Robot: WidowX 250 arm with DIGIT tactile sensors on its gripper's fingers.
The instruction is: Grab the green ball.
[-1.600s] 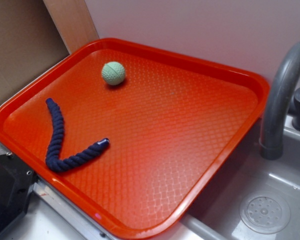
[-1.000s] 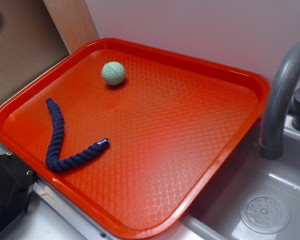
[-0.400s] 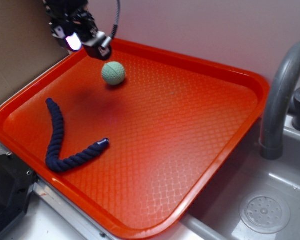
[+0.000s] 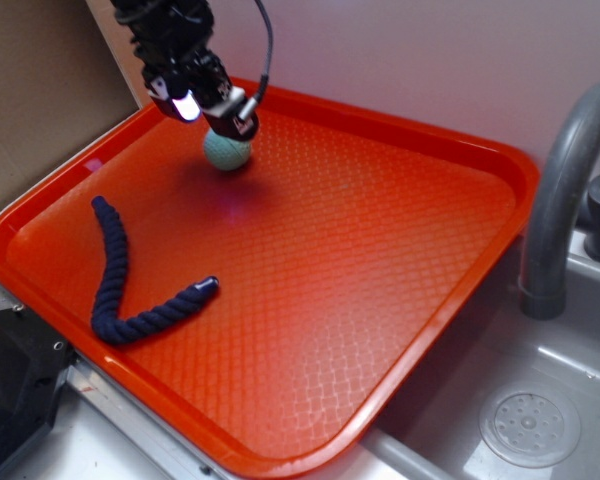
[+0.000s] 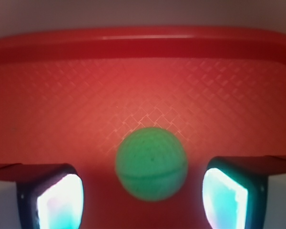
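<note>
You see the black gripper (image 4: 218, 113) spread wide above the small pale mint-green rubbery ball (image 4: 226, 152), hiding its top; it sits between the fingers (image 5: 57, 200) near the textured orange plastic tray's (image 4: 400, 300) far rim.

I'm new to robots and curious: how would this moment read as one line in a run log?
phase: approach | hand: open, above the ball, fingers either side | small pale green rubbery ball: on red plastic tray, not gripped | dark navy rope piece: untouched

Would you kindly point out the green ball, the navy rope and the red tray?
green ball (image 5: 151, 163): wrist view, centre of ball.
navy rope (image 4: 113, 262): exterior view, its left arm.
red tray (image 4: 380, 280): exterior view, bare floor.
</note>
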